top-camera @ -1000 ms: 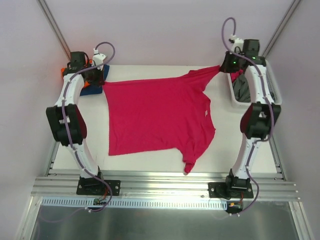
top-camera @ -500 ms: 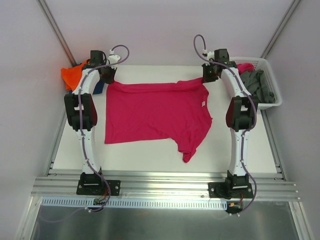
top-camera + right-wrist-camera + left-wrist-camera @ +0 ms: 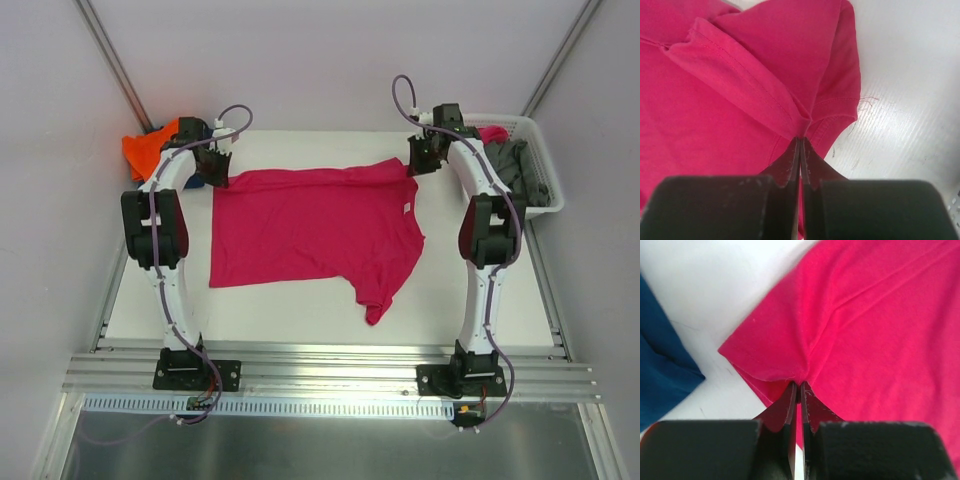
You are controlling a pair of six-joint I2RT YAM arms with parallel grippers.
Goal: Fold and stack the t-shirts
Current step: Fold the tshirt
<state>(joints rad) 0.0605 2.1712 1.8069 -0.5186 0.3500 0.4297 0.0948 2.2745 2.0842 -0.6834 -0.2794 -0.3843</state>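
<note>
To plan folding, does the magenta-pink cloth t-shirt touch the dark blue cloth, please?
No, white table separates magenta-pink t-shirt from dark blue cloth.

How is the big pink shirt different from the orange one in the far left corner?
The pink shirt lies spread out wide; the orange shirt sits bunched in a heap. The left claw and right claw pinch the pink shirt's far edge; no claw holds the orange shirt. Both are plain-coloured cloth.
</note>
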